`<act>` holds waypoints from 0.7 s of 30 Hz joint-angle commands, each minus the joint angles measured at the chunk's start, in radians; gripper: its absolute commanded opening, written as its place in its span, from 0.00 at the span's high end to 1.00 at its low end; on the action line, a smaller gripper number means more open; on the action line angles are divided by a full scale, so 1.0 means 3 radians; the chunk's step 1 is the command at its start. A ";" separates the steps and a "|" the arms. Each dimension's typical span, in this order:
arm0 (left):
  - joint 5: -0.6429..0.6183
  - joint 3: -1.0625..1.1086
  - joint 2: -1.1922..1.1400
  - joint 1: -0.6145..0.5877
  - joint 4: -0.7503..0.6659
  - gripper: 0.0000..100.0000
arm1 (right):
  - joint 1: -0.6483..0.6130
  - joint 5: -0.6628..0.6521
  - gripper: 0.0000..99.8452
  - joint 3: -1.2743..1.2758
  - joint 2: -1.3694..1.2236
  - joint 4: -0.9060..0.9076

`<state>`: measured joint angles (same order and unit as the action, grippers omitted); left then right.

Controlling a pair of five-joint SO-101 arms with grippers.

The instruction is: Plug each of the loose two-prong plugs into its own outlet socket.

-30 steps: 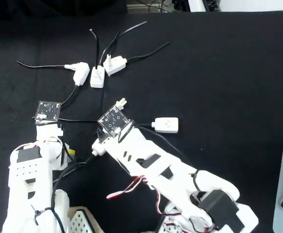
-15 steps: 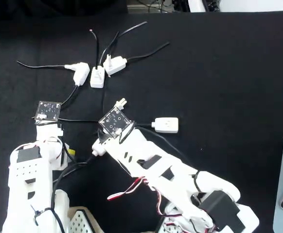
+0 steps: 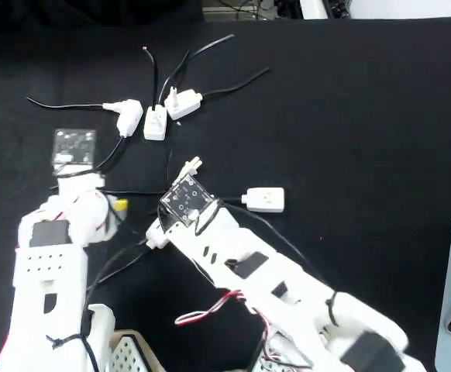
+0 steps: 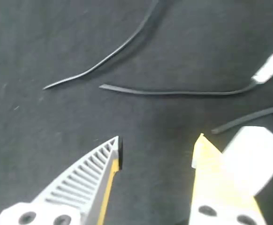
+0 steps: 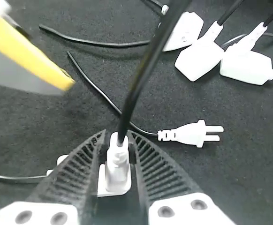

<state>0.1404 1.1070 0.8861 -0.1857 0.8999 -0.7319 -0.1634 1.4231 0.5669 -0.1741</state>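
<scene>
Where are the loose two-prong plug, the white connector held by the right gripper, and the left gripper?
loose two-prong plug [image 5: 189, 134]: right wrist view, on its white body.
white connector [image 5: 114, 171]: right wrist view, on its body below the cable.
left gripper [image 4: 157, 143]: left wrist view, midway between its fingertips.

- Right half of bench: bare cloth, open passage up to the far edge.
- Far-left area: white plug cluster packed tight; black cords fan toward the far edge.
- Mid-bench: loose plug and white socket lie near each other, with a narrow gap between.
</scene>
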 commanded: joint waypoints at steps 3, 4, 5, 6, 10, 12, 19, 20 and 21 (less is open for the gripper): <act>-0.0113 -0.0228 0.0056 0.0560 -0.0051 0.75 | -0.0205 -0.0010 0.99 0.0079 0.0442 0.0220; -0.0113 -0.0233 0.0056 0.0601 -0.0051 0.75 | -0.0210 -0.0010 0.99 0.0079 0.0478 0.0266; -0.0113 -0.0243 0.0056 0.0637 -0.0051 0.75 | -0.0210 -0.0010 0.99 0.0079 0.0499 0.0286; -0.0118 -0.0274 0.0056 0.0662 -0.0031 0.75 | -0.0215 -0.0010 0.99 0.0079 0.0504 0.0302; -0.0118 -0.0366 0.0056 0.0698 -0.0026 0.75 | -0.0220 -0.0010 0.99 0.0084 0.0509 0.0307; -0.0123 -0.0417 0.0056 0.0698 0.0015 0.75 | -0.0220 -0.0010 0.99 0.0084 0.0509 0.0307; -0.0322 -0.0780 0.0056 0.0760 0.0532 0.75 | -0.0210 -0.0005 0.99 0.0084 0.0509 0.0307; -0.0322 -0.0795 0.0056 0.0821 0.0598 0.75 | -0.0210 -0.0005 0.99 0.0084 0.0504 0.0307; -0.0322 -0.0795 0.0056 0.0892 0.0660 0.75 | -0.0210 -0.0005 0.99 0.0084 0.0504 0.0307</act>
<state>0.0545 0.9444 0.8861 0.0169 1.0273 -0.7871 -0.1634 1.4538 0.6912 -0.0867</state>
